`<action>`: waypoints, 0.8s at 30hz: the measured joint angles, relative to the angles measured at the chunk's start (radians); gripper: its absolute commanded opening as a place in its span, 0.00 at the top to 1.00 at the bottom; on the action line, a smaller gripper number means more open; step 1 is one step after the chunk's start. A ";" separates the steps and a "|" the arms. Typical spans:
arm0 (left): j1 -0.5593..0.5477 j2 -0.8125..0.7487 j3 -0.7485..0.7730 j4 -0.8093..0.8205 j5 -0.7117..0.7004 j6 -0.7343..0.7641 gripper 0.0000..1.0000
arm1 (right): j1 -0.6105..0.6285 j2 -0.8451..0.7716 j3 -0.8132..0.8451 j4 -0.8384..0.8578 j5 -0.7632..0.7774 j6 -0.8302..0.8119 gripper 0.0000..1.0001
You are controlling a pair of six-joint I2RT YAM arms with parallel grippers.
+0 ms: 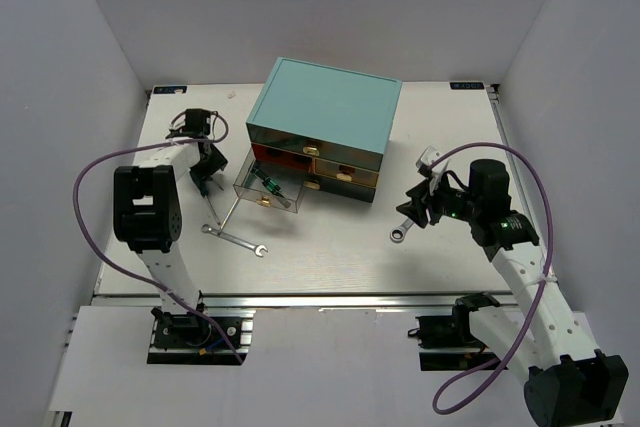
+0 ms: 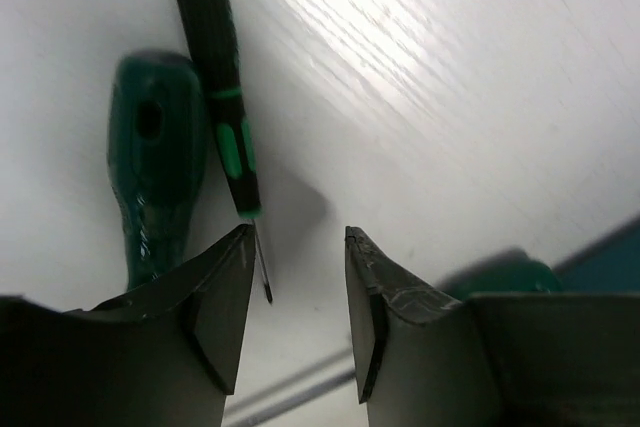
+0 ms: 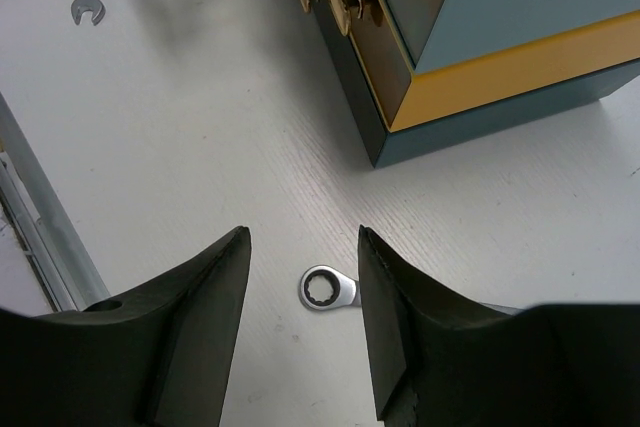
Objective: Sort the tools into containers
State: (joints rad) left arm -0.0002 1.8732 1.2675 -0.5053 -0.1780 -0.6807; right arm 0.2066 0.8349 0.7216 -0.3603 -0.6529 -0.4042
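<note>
Screwdrivers (image 2: 225,97) lie at the parted left claw (image 2: 298,237), a wrench (image 3: 328,290) under the parted right claw (image 3: 303,237), chest (image 3: 520,7) nearby.

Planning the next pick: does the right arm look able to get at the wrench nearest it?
Probably yes: the right gripper hangs open well above the wrench, with nothing between them, and the teal chest stands off to the side.

White arm links (image 1: 168,265), black joints (image 1: 148,209), purple cables (image 1: 78,202), dark tapered fingers (image 2: 215,317)
</note>
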 measured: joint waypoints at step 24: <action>0.068 0.200 0.215 -0.044 -0.139 0.081 1.00 | -0.002 0.025 0.000 0.019 0.024 -0.026 0.47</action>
State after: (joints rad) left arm 0.0681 2.0735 1.4826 -0.5495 -0.3172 -0.5995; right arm 0.2047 0.8597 0.7216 -0.3408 -0.6292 -0.4301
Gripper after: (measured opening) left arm 0.067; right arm 0.529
